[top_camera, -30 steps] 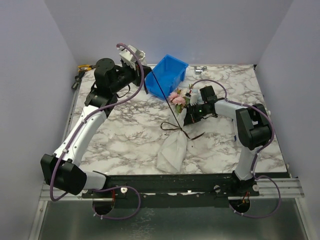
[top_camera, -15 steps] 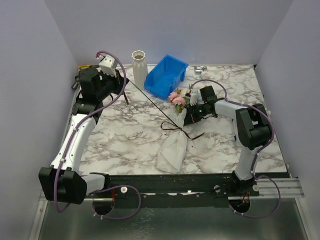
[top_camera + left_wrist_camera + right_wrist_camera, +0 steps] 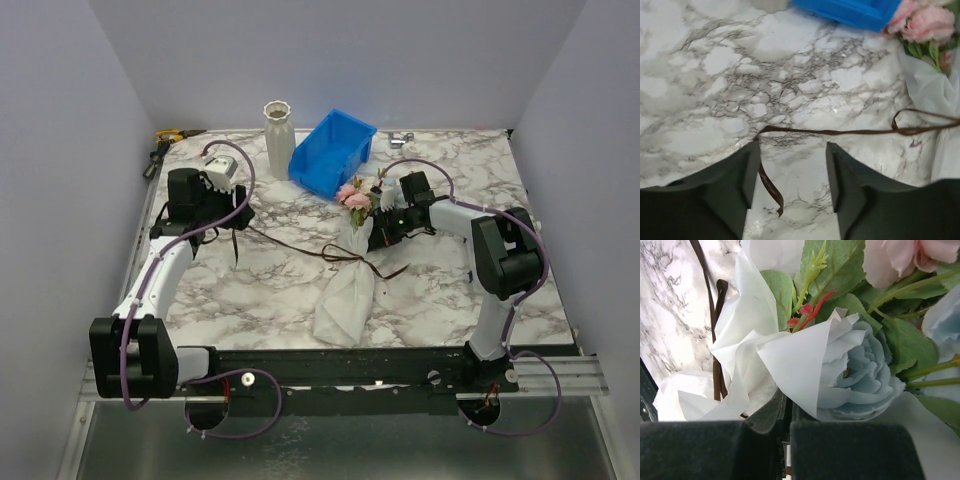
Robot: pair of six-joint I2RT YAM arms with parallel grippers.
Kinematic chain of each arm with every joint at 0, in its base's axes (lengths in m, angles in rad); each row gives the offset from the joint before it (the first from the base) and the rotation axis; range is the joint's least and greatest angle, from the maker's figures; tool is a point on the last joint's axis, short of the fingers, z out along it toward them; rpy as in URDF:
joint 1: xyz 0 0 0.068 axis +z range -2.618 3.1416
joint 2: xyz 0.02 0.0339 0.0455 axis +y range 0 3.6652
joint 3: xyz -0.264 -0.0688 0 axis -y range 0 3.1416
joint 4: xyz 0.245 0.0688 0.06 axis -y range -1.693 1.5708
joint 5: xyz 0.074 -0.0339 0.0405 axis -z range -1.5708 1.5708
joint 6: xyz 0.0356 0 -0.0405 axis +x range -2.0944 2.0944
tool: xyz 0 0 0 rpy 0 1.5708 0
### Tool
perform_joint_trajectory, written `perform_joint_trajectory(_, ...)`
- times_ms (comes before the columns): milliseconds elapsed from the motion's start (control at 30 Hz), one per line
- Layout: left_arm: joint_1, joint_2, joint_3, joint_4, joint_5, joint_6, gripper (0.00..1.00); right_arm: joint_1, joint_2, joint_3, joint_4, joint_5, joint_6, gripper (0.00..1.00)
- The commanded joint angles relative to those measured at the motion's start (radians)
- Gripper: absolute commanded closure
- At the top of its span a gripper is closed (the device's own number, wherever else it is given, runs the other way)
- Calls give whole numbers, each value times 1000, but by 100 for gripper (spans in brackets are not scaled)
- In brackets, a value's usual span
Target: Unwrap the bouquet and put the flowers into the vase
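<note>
The bouquet [image 3: 350, 290] lies mid-table in its white paper cone, with the flowers [image 3: 355, 195] at the far end. My right gripper [image 3: 383, 232] is shut on the wrapping paper [image 3: 795, 365] at the bouquet's neck, beside a pale blue flower [image 3: 860, 370]. A thin brown ribbon [image 3: 290, 243] trails slack from the bouquet leftward to my left gripper [image 3: 240, 222]. That gripper [image 3: 793, 145] stands open, and the ribbon [image 3: 840, 132] rests against its left finger with the loose end hanging between the jaws. The ribbed off-white vase [image 3: 278, 138] stands upright at the back.
A blue plastic bin [image 3: 335, 150] sits right of the vase, close behind the flowers. Hand tools [image 3: 165, 140] lie at the back left edge and a small metal part [image 3: 400, 138] at the back. Purple walls enclose the table on three sides.
My left arm swung from the back by the bin toward the near left. Its gripper has opened and the taut ribbon now lies slack. The right arm held still.
</note>
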Motion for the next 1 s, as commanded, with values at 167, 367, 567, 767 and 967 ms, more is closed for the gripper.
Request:
perform_joint_trajectory(167, -276, -73, -79, -16, 429, 740, 37, -6, 56, -19, -91, 101, -39, 99)
perform_joint_trajectory(367, -555, 169, 72, -27, 406, 861, 59, -5, 63, -17, -90, 98, -33, 99)
perform_joint_trajectory(567, -684, 367, 198, -23, 387, 979, 65, -5, 67, -16, -94, 84, -11, 99)
perform_joint_trajectory(767, -721, 487, 262, 6, 385, 994, 66, -5, 79, -4, -95, 71, 12, 99)
perform_joint_trajectory(967, -741, 554, 298, 59, 384, 966, 67, -6, 81, 0, -92, 64, 25, 99)
